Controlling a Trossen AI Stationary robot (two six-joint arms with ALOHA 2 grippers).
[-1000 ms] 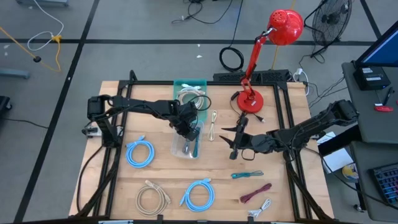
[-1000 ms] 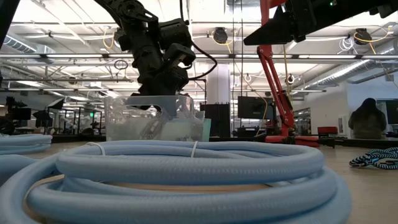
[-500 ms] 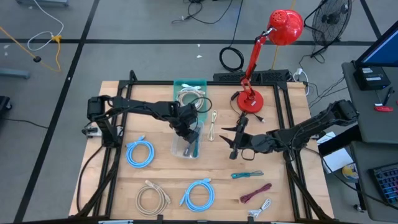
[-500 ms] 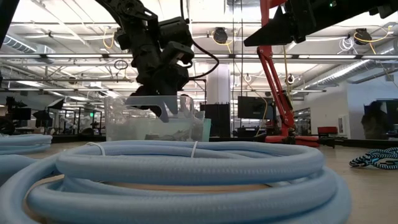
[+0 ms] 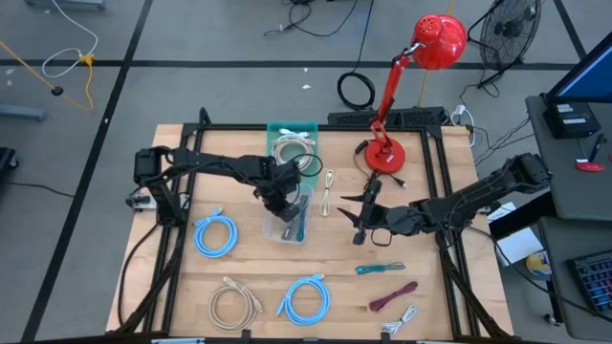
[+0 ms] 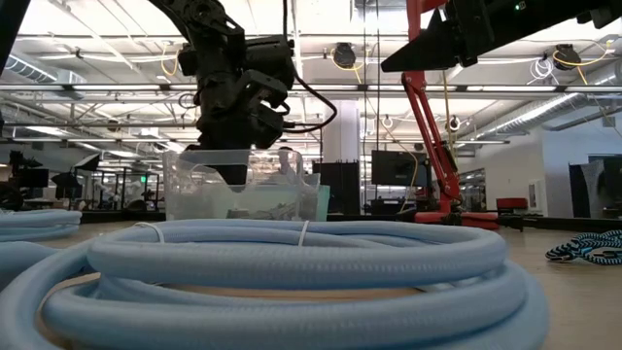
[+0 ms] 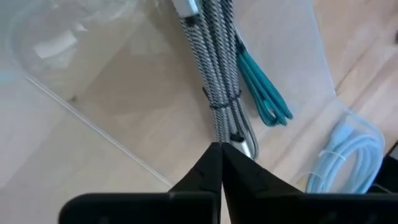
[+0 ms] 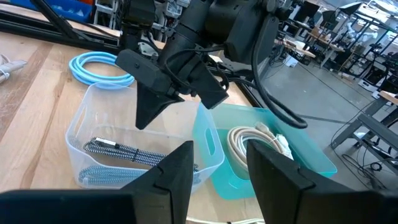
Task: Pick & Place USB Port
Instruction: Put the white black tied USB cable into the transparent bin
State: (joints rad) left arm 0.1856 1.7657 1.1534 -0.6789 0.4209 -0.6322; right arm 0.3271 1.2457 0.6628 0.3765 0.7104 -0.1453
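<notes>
On the counter (image 5: 430,287), light-blue cable coils (image 5: 215,235) lie near the front-left, a red desk lamp (image 5: 387,153) stands at the back, and a teal bin (image 5: 292,132) of cream cable touches the far end of the clear plastic bin (image 5: 287,227). In that clear bin lie the black-and-white braided USB cable (image 7: 214,68) and a teal cable (image 7: 261,87). The left end effector (image 7: 219,163) hangs over them with fingers pressed together, holding nothing, while the right end effector (image 8: 217,165) waits spread and empty just beside the bin.

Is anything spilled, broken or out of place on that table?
Nothing stands out. The clear bin sits upright with its cables inside, the other coiled cables lie apart on the wooden table, and the red lamp stands upright.
</notes>
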